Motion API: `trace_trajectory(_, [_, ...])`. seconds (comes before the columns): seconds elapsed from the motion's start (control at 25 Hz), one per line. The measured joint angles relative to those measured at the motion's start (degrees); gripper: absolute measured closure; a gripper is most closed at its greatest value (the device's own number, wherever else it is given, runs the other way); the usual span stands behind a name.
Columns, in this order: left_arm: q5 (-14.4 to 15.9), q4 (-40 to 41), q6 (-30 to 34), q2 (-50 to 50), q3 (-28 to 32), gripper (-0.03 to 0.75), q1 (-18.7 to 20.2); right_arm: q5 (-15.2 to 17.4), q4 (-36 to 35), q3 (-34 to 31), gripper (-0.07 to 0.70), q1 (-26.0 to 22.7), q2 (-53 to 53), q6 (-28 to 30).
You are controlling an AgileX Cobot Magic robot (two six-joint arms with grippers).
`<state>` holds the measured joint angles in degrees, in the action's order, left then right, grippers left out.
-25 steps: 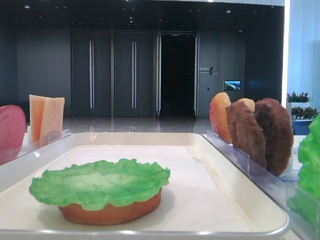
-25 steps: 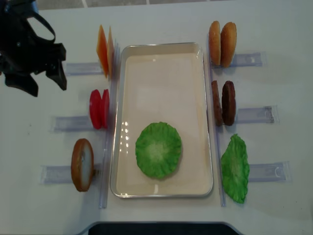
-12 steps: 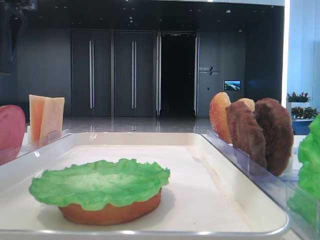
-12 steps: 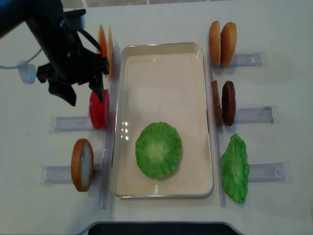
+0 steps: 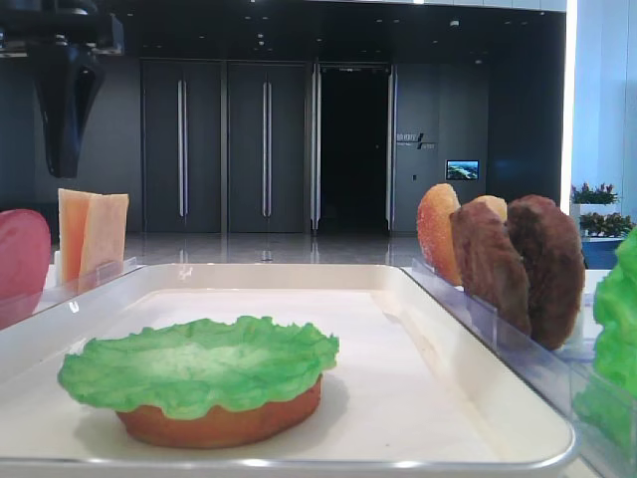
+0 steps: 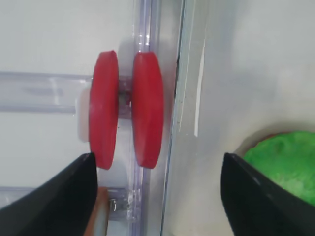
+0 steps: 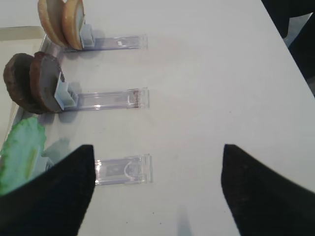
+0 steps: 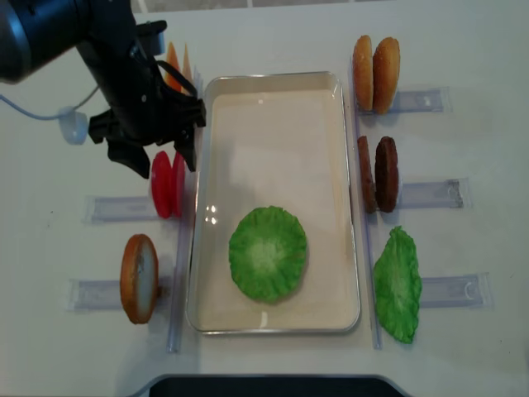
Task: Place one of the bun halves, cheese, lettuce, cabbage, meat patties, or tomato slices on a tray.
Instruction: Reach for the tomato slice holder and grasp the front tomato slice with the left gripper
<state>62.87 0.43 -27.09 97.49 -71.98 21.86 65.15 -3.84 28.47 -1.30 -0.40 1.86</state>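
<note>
Left tool hangs open over the two tomato slices, at 9 o'clock of the tray; it risks pinching both slices or toppling one. Right tool open, idle.

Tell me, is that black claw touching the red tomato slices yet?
Apart. The left wrist view shows the left gripper open, its fingers flanking the tomato slices with table visible between.

above tomato slices: left gripper hung over them, jaws wide | right flank: tray rim close beside | behind: cheese near | front: bun half apart
</note>
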Motion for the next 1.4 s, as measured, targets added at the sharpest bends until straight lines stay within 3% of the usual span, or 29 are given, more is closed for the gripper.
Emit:
trace_trajectory(0.4, [-3.7,-1.5,-0.07,1.85,0.0,0.125,0.0,0.0,0.0,0.0,0.097,0.0,0.0,0.0])
trace_trajectory(1.0, [-4.63,-2.24,0.77,5.94,-0.05,0.127,1.43,0.0,0.0,0.0,0.097,0.0,-0.04,0.0])
trace_trajectory(1.12, [-4.7,-1.53,0.84,6.22,-0.05,0.165,1.52,0.0,0.0,0.0,0.097,0.0,-0.04,0.0])
trace_trajectory(1.4, [-4.74,0.62,0.84,6.22,-0.05,0.351,1.52,0.0,0.0,0.0,0.097,0.0,-0.04,0.0])
